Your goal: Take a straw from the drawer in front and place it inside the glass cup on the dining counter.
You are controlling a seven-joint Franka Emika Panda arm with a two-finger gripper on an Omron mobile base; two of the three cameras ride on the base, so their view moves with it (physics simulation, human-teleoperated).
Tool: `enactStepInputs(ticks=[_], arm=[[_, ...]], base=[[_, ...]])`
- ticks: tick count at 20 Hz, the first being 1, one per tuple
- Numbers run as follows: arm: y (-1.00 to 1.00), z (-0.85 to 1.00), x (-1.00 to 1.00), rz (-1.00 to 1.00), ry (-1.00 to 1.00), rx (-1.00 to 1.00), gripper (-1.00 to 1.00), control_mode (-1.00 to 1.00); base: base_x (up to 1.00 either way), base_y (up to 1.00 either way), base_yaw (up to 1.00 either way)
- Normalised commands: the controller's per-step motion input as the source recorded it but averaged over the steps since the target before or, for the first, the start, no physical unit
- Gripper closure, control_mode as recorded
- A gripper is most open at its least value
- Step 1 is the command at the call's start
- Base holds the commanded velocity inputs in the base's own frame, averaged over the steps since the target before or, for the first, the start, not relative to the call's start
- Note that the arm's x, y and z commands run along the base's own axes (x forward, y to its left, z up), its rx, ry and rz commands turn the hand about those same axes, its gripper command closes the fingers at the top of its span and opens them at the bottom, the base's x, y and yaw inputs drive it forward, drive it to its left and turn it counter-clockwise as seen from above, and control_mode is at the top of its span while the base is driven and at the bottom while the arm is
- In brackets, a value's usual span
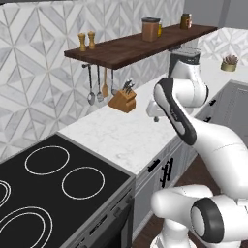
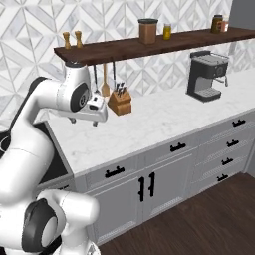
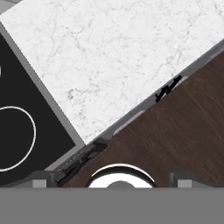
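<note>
1. Looks like nothing's done yet: the drawer (image 2: 115, 172) at mid-frame in the right base view is shut, so the straw is presumably inside, unseen.
2. The end effector (image 2: 94, 115) hovers over the marble desk (image 2: 154, 119) — it holds nothing, but I can't tell how far open it is.
3. Room: black stove (image 1: 48, 193) lower left, knife block (image 2: 119, 102), coffee machine (image 2: 206, 74) upper right, dark wood floor (image 2: 209, 219).

Two base views look forward and down from behind arm, left and right, both seeing desk (image 1: 116, 135) and shelf (image 2: 149, 45). Hand view looks straight down on desk edge, stove (image 3: 22, 113), floor (image 3: 183, 131).
</note>
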Motion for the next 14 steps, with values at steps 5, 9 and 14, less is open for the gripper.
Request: enactStepInputs(ticks=[5,9,14], arm=[[-0.70,-0.99,-0.01,0.00,-0.11,0.25,-1.00,-1.00],[-0.99,-1.00,-0.14,-0.05,0.03,0.42,-1.00,-1.00],[-0.63,-0.93,-0.23,-0.03,0.17,0.37,-1.00,-1.00]], base=[[0.00,0.00,0.00],[0.00,0.00,0.00],[0.00,0.00,0.00]])
